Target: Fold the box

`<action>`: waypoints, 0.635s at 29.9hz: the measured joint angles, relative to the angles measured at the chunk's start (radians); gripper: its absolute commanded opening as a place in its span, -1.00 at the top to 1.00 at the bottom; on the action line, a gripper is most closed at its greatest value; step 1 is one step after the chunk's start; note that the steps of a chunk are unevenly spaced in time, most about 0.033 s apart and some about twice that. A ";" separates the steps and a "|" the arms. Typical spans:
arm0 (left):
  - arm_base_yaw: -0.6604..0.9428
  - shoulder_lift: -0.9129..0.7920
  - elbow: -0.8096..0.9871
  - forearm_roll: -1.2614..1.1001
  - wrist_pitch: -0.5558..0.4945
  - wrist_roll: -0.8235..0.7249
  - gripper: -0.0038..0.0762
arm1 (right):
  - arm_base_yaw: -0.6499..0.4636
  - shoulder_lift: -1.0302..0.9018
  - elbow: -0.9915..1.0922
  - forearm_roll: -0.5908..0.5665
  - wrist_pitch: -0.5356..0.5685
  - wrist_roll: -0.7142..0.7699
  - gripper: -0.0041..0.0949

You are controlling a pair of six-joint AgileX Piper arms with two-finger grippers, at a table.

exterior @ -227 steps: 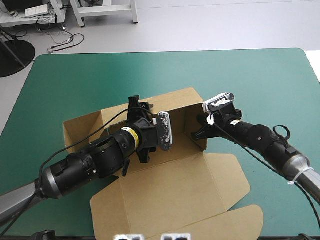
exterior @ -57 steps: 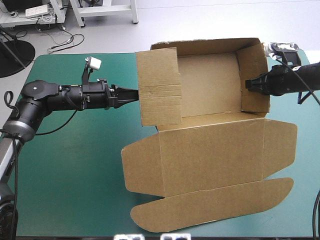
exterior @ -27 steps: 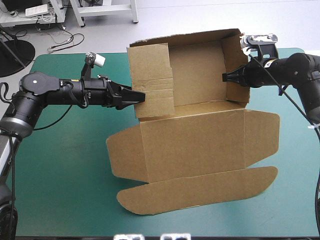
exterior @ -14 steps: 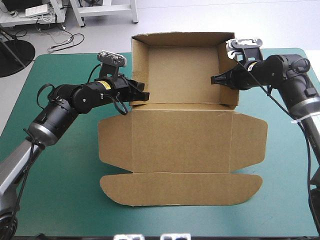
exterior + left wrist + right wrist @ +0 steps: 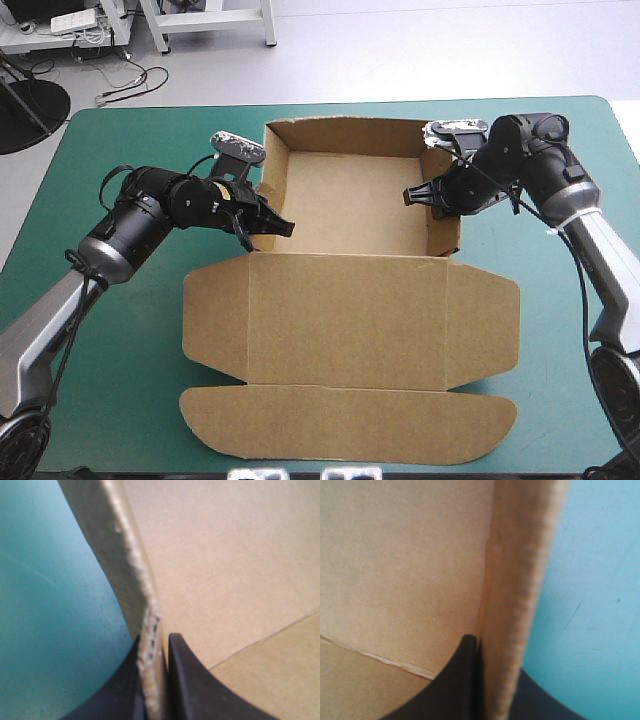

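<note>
Up close, left gripper (image 5: 152, 642) and right gripper (image 5: 487, 652) each pinch one wall of the box (image 5: 345, 205); overhead, its lid (image 5: 350, 320) lies flat.

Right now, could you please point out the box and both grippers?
box (image 5: 350, 320): high view, flat lid panel.
left gripper (image 5: 284, 228): high view, between its fingertips.
right gripper (image 5: 409, 195): high view, between its fingertips.

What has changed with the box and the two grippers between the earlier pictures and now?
The box has moved back from the far edge toward the near side and straightened; its open tray is now held up over the teal-green table, lid flat in front. Unchanged: the left gripper and right gripper stay shut on the tray's side walls.
</note>
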 measured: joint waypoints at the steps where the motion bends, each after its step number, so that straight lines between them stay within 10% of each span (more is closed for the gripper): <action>1: -0.002 0.011 -0.004 0.000 0.031 -0.004 0.93 | 0.006 0.008 0.000 0.000 0.019 0.000 0.95; 19: -0.003 0.185 -0.142 0.095 0.355 -0.038 0.93 | 0.193 0.145 0.006 -0.158 0.045 0.083 0.96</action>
